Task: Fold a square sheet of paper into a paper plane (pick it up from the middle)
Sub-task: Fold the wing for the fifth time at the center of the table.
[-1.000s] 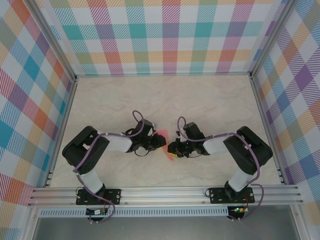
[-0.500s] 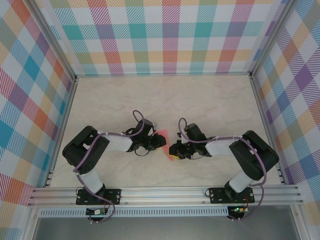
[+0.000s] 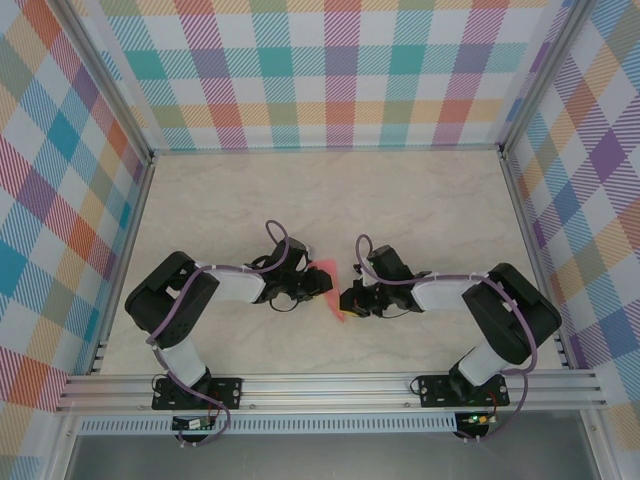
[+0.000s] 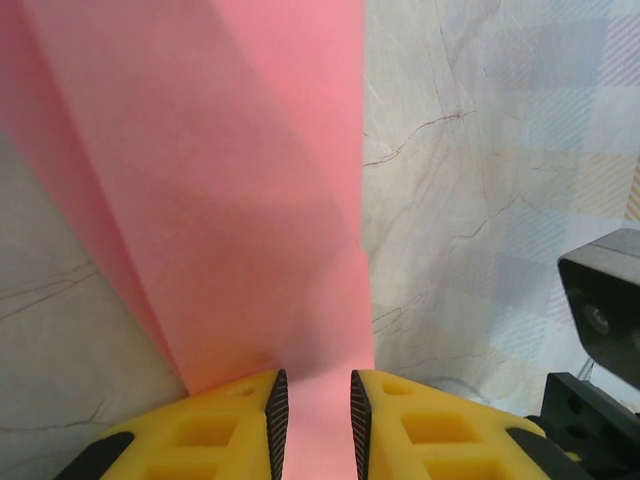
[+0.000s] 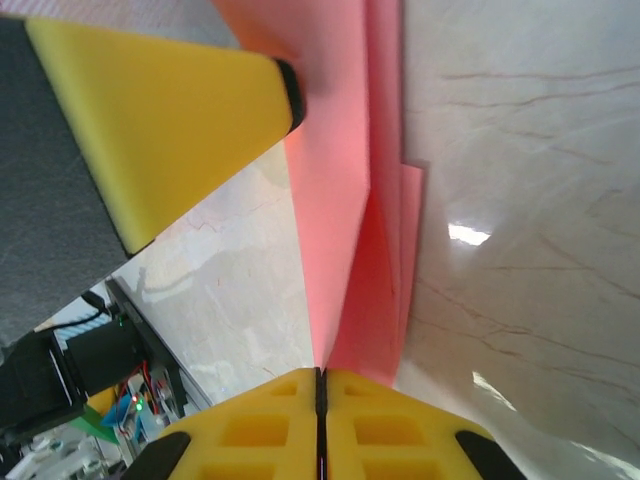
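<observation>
Right wrist view: the right tool [image 5: 320, 378] has its jaws pressed together on the paper plane [image 5: 345, 200], pinching its folded layers. The left tool [image 4: 315, 385] stands slightly apart with pink paper in the gap; whether it grips, I cannot tell. The plane is a slim salmon dart with layered creases, lying between both tools over the bench [image 3: 420, 200]. This looks like a folding step. The next move calls for the right tool to open and release the folds.
</observation>
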You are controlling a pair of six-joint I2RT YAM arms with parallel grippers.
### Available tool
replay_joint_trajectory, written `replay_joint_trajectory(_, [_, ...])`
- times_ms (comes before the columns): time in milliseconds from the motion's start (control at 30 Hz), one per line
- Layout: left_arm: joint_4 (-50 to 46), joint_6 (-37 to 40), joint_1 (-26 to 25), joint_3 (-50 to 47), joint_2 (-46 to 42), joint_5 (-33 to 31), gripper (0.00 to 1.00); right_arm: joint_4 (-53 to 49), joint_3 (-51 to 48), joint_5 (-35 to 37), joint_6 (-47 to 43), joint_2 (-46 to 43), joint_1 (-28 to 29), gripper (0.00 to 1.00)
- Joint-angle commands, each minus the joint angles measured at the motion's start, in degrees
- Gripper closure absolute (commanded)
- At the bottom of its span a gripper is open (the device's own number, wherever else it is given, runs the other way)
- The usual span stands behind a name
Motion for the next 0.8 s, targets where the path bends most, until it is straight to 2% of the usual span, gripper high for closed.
replay_joint_trajectory(0, [-4.4, -0.1, -0.5, 0.3, 2.2, 0.0, 0.74, -1.5, 2.5, -4.5, -4.1, 2.7, 2.3, 0.92])
replay_joint_trajectory(433, [-4.4, -2.2, -0.5, 0.1, 3.0, -0.4, 0.74, -7.3, 3.3, -2.4, -5.4, 9.0, 4.9, 0.91])
replay_joint_trajectory(767, [-5.0, -2.4, -0.5, 0.2, 2.7, -0.6, 0.74, -3.9, 0.4, 0.0, 0.1, 5.3, 5.7, 0.87])
